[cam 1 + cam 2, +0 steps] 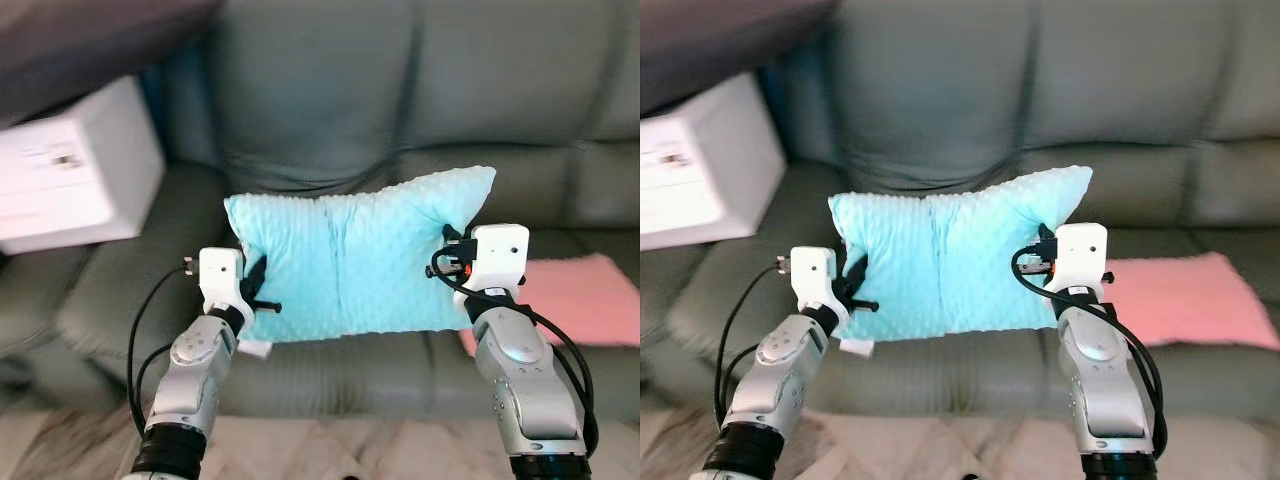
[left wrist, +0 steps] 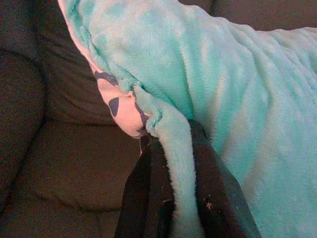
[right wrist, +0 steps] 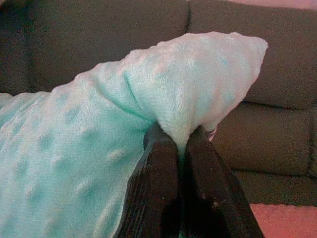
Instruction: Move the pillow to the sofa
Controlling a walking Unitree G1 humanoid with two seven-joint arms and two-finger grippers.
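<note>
The pillow (image 1: 355, 255) is a bright turquoise, rectangular cushion with a soft, plush cover dotted with small raised bumps. A shallow crease runs down its middle, and its upper right corner pokes up higher than the rest. In the left wrist view, a patch of white fabric with dark spots (image 2: 116, 106) peeks out from under the turquoise cover at one edge. The pillow hangs in the air in front of the sofa (image 1: 420, 90), level with the seat cushions and held between the 2 arms.

The left gripper (image 1: 262, 290) has hold of the pillow's lower left edge; its 2 black fingers (image 2: 218, 198) are pressed together with a fold of the plush cover squeezed between them. The right gripper (image 1: 452, 250) grips the right edge just below the raised corner, its fingers (image 3: 158, 193) likewise clamped on a pinch of the fabric.

The sofa is dark grey-green with padded back and seat cushions. A pink mat (image 1: 585, 295) lies flat on the seat at the right. A white box (image 1: 75, 170) sits on the left; it carries a small dark label (image 1: 65, 160), but the print is too blurred to read.
</note>
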